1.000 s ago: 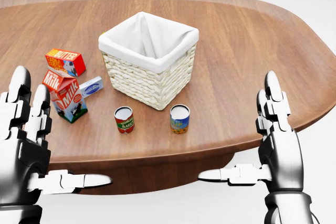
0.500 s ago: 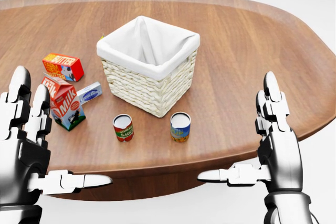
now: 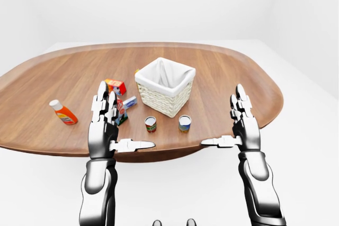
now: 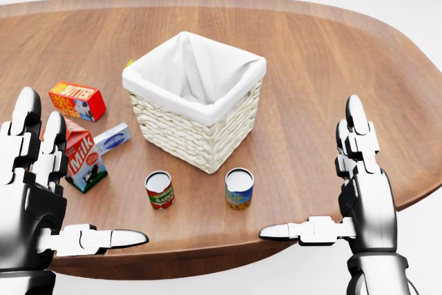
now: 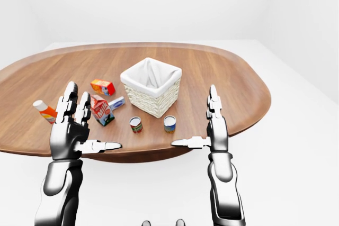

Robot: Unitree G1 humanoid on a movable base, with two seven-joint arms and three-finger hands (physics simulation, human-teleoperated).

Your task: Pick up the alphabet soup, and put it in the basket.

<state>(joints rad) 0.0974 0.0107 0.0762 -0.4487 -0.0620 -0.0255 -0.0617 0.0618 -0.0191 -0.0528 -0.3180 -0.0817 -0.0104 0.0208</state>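
Red-labelled can [image 4: 159,190] at nine o'clock of the alphabet soup [image 4: 239,188]; with both hands [image 4: 359,191] spread, I risk grabbing wrong.

On the worktop [image 4: 331,53] the basket [image 4: 195,108] sits mid-view in the head view. Below it stand two cans, one [image 4: 159,190] left of the other [image 4: 239,188]. Left of the basket lie a butter box [image 4: 77,100], a milk carton [image 4: 83,160] and a small box [image 4: 110,138] between them. A bottle [image 3: 63,113], perhaps lying down, is farthest left.
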